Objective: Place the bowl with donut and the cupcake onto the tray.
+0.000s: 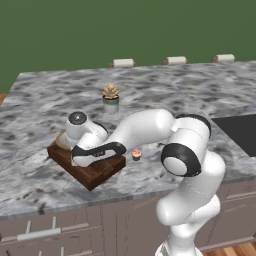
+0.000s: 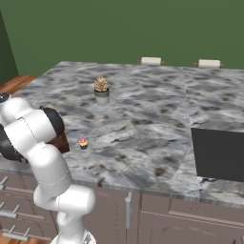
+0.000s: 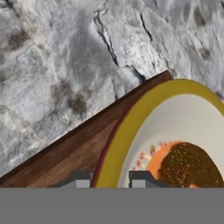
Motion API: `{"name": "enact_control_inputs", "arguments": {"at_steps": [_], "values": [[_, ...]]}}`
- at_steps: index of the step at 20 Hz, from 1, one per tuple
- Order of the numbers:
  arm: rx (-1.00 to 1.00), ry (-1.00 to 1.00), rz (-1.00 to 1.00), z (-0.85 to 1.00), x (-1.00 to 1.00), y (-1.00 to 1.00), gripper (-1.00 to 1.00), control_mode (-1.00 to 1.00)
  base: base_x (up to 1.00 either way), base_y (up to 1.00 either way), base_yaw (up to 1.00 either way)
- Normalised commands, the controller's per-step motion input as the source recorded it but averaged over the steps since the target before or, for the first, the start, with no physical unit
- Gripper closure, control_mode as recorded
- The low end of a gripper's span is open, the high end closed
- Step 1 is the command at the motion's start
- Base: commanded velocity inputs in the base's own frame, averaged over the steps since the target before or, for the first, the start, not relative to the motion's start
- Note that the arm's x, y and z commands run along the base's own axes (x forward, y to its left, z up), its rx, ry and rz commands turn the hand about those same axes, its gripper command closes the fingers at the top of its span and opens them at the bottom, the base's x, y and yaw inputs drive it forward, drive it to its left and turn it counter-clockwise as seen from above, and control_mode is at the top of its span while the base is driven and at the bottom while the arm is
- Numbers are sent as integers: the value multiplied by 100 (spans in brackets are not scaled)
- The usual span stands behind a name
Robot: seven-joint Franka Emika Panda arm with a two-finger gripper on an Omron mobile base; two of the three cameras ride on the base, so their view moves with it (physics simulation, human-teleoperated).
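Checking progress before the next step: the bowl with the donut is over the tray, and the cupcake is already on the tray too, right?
Not quite. The cupcake is not on the tray; it stands on the marble counter just beside the tray's right end, as the left base view shows. The rest holds: the hand view shows the bowl with the donut over the tray.

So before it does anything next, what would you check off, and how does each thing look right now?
1. Bowl over the tray: ok.
2. Donut inside the bowl: ok.
3. Gripper fingers straddle the bowl's rim: ok; whether clamped, cannot tell.
4. Bowl resting flat on the tray: cannot tell.
5. Cupcake on the tray: not ok, it stands on the counter beside it.
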Motion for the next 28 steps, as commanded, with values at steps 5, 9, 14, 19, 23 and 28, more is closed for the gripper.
{"name": "enact_control_inputs", "arguments": {"at_steps": [5,9,14,19,23,28], "values": [[0,-1,0,-26,7,0,100,-100,0,0,0],[1,0,0,-37,4,0,100,-100,0,0,0],[2,-1,0,-27,24,6,100,-100,0,0,0],[1,-2,0,-25,31,19,100,-100,0,0,0],[0,-7,0,-20,9,4,100,-100,0,0,0],[0,-1,0,-2,0,0,-100,-100,0,0,0]]}}
